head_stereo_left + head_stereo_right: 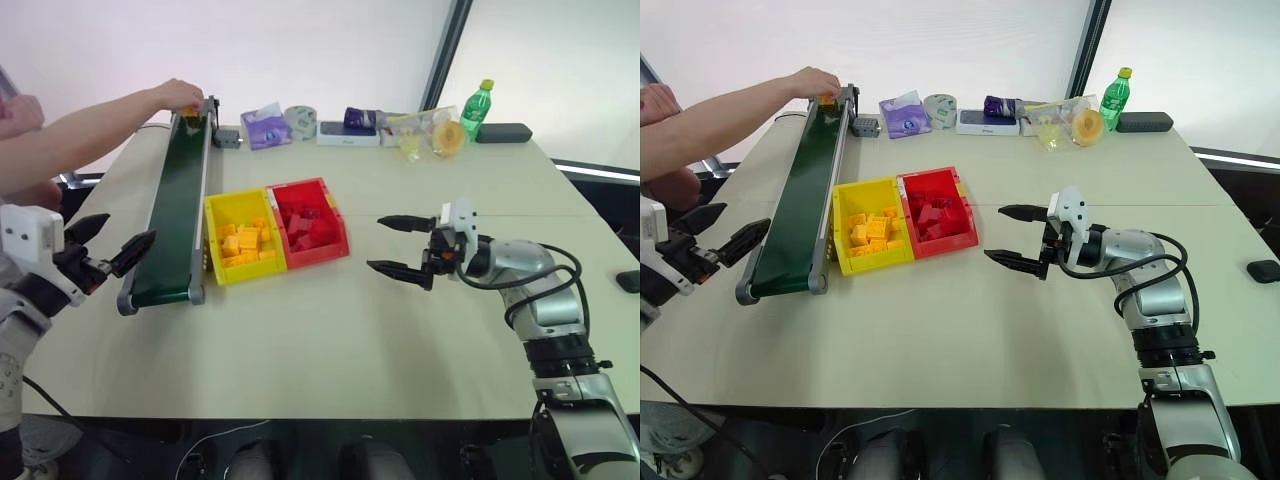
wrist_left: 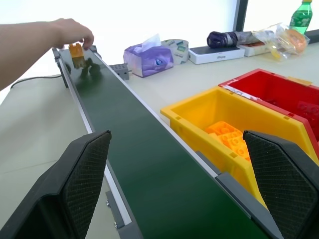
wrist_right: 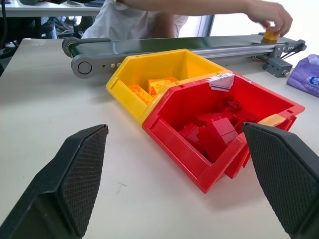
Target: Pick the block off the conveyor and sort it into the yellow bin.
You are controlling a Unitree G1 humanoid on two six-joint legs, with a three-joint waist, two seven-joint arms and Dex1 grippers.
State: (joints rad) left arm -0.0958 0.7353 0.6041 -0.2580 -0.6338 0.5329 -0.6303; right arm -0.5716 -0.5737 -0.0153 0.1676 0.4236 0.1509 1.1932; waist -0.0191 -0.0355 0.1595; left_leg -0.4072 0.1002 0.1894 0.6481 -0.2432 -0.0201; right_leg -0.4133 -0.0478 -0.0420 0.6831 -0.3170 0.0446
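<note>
Both hands stand wide open and hold nothing. Left hand [image 1: 108, 248] hangs just off the near end of the conveyor [image 1: 178, 200], on its left side, its two black fingers spread and aimed along the belt toward the far end. Right hand [image 1: 402, 245] hovers over the bare tabletop [image 1: 330, 330] to the right of the bins, its fingers spread and pointing left toward the red bin [image 1: 310, 222].

At the far end of the conveyor, the block [image 2: 76, 50] sits on the dark green belt under the fingertips of a person's hand [image 1: 178, 93], whose arm reaches in from the left. It is well apart from both robot hands.

The yellow bin [image 1: 241, 236] lies just right of the conveyor's near half, holding a heap of yellow-orange bricks. The red bin touches its right wall and holds dark red bricks.

Along the far edge of the tabletop stand a purple tissue pack [image 1: 266, 126], a roll of tape [image 1: 300, 121], a white box [image 1: 348, 134], a clear bag [image 1: 430, 132] and a green bottle [image 1: 476, 108].
</note>
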